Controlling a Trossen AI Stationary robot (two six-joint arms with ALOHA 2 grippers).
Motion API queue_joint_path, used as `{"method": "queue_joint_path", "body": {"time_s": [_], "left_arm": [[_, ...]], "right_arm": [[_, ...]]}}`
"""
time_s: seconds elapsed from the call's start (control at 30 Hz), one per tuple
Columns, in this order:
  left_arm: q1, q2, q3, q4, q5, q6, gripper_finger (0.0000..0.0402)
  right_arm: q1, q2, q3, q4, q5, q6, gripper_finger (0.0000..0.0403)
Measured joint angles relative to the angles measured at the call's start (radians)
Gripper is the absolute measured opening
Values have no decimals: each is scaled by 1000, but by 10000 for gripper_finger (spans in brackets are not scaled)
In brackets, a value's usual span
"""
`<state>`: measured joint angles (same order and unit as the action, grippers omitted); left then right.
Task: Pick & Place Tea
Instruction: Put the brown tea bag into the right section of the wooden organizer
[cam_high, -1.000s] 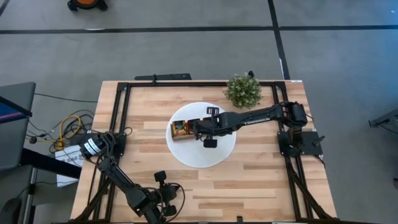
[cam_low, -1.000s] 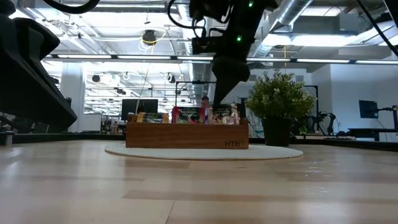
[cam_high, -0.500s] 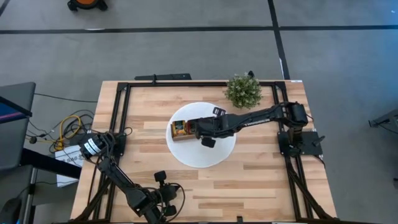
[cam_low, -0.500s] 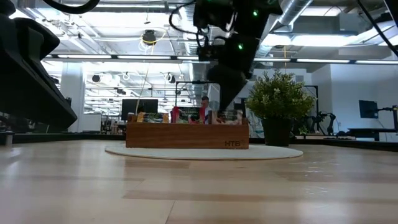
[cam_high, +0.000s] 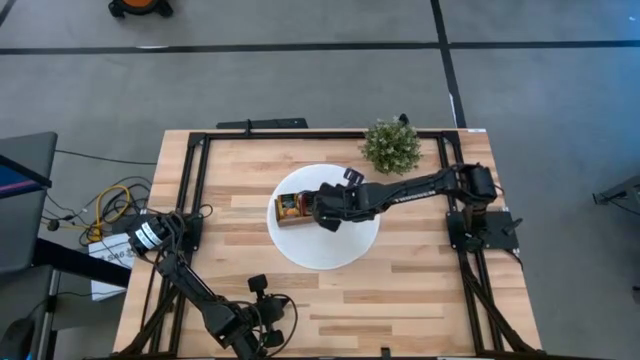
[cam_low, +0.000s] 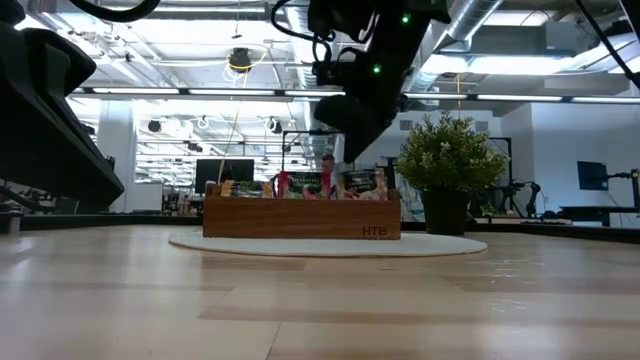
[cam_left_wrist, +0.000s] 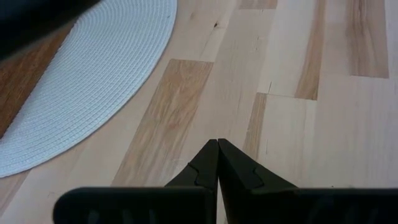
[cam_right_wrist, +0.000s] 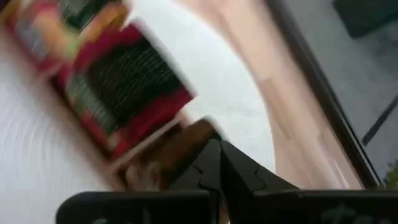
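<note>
Counter (cam_high: 400, 280): pale wooden planks inside a black frame, filling the lower centre of the high view

White disc (cam_high: 345, 250): round woven mat at the centre of the counter; its rim also shows at the upper left of the left wrist view

Wooden box (cam_low: 300, 215): narrow, brown, resting on the white disc; in the high view its exposed end lies at the disc's left edge, the rest under the right arm

Tea (cam_low: 300, 184): red, yellow-orange and beige sachets standing upright in the wooden box, tops above its rim in the low view; red sachets with dark printing fill the upper left of the right wrist view, blurred

Plant (cam_high: 391, 145): small, green and bushy, at the upper right of the counter, near the disc but apart from it

Right gripper (cam_high: 327, 210): reaches from the right side of the counter over the wooden box, above the sachets; fingers (cam_right_wrist: 208, 163) pressed together tip to tip, nothing between them

Left gripper (cam_left_wrist: 217, 149): at the bottom edge of the high view, low over bare counter, well apart from the box; fingers closed against each other, empty
</note>
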<state>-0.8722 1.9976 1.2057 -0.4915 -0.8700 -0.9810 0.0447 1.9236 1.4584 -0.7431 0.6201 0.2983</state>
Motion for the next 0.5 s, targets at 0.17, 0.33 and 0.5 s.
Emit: {"method": "queue_joint_path", "body": {"time_s": [0.17,0.33,0.5], "left_arm": [[0,0,0,0,-1,0,0],[0,0,0,0,-2,0,0],[0,0,0,0,-1,-5,0]], "right_arm": [[-35,9,-56,78,14,118,0],[-52,10,-85,130,13,139,0],[-34,-16,-84,105,18,138,0]]}}
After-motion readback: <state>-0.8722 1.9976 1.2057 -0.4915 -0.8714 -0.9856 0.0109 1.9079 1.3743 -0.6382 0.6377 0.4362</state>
